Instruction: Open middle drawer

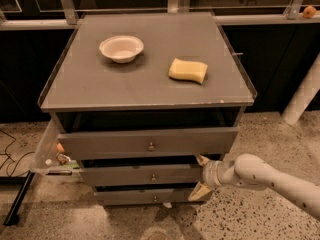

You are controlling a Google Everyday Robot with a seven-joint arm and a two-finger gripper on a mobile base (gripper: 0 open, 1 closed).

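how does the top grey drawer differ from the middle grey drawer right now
The top grey flat-fronted drawer looks wider and taller than the middle grey flat-fronted drawer. The top one juts out furthest; the middle one sits back beneath it. The robot's claw is at the middle drawer's right end, open, fingertips above and below its front; nothing touches the top drawer. Both carry a small round metal knob.

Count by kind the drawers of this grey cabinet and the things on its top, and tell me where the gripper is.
Grey drawers: 3 (top drawer, middle drawer, bottom drawer)
White bowl: 1
Yellow sponge: 1
Total: 5
The gripper is open at the right end of the middle drawer's front.
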